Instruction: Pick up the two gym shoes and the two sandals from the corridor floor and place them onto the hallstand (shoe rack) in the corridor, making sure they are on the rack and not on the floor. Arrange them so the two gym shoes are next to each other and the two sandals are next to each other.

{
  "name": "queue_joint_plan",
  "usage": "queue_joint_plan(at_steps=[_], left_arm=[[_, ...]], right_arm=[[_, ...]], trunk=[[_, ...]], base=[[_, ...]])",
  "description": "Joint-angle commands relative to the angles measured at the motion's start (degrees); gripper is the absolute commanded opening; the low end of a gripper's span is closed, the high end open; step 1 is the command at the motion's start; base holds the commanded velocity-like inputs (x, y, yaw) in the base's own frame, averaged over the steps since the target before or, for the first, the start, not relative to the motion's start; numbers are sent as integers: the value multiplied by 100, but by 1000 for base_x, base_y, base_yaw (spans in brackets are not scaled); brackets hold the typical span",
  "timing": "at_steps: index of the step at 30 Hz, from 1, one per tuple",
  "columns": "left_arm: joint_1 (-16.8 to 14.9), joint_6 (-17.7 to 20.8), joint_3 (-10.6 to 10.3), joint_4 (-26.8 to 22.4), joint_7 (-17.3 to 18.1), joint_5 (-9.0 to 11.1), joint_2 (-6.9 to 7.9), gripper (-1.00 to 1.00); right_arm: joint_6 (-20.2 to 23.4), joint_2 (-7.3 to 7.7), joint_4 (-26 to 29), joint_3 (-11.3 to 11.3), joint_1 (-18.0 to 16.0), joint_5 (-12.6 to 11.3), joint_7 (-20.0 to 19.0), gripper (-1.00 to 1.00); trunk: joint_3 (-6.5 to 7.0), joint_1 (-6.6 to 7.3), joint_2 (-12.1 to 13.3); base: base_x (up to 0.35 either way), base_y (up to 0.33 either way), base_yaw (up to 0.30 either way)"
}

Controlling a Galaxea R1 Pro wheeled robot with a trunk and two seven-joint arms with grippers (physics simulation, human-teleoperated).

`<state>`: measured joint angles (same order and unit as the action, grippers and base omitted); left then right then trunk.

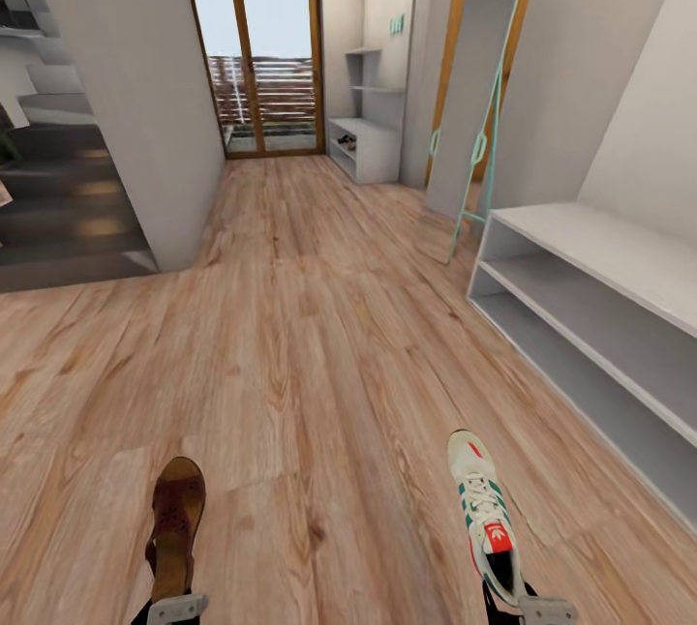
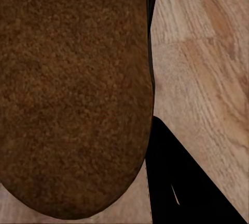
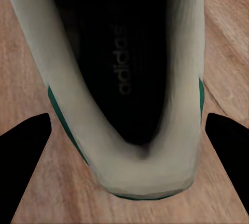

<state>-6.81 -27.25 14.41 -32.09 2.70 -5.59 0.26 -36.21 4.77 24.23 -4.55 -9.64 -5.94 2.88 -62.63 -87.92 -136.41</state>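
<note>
Two shoes are held up over the wood floor (image 1: pixel 319 335): the left gripper (image 1: pixel 176 609) is closed on a brown sandal (image 1: pixel 176 519), and the right gripper (image 1: pixel 542 610) is closed on a white sneaker (image 1: pixel 484 523). Far down the hall stands the shoe rack (image 1: pixel 366 149).

Corridor floor (image 1: pixel 319 335) — sandal (image 1: pixel 176 520) in left gripper (image 1: pixel 176 609), gym shoe (image 1: pixel 484 519) in right gripper (image 1: pixel 545 610); hallstand (image 1: pixel 366 146) far ahead.
</note>
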Motion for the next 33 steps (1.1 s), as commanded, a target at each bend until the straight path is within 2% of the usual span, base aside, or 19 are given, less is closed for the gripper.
queue_joint_plan(at_steps=[1,16,24,33], left_arm=[[-4,-17,44,1,20,-72,-4,-100],[-4,-22,44,1,20,-57,0,-100],[-4,-20,44,1,20,-58,-2,-100],[-4,-19,44,2,20,-68,0,-100]], right_arm=[[-18,6,-3,-48,-3,-56,30,-100],[-26,6,2,-45,-3,-65,37,-100],[-25,6,1,-45,-3,-65,39,-100],[-26,6,-6,-45,-3,-65,50,-100]], trunk=[[-4,-2,-1],[-4,-2,-1],[-4,-2,-1],[-4,-2,-1]], base=[[339,0,0],[339,0,5],[339,0,203],[339,0,23]])
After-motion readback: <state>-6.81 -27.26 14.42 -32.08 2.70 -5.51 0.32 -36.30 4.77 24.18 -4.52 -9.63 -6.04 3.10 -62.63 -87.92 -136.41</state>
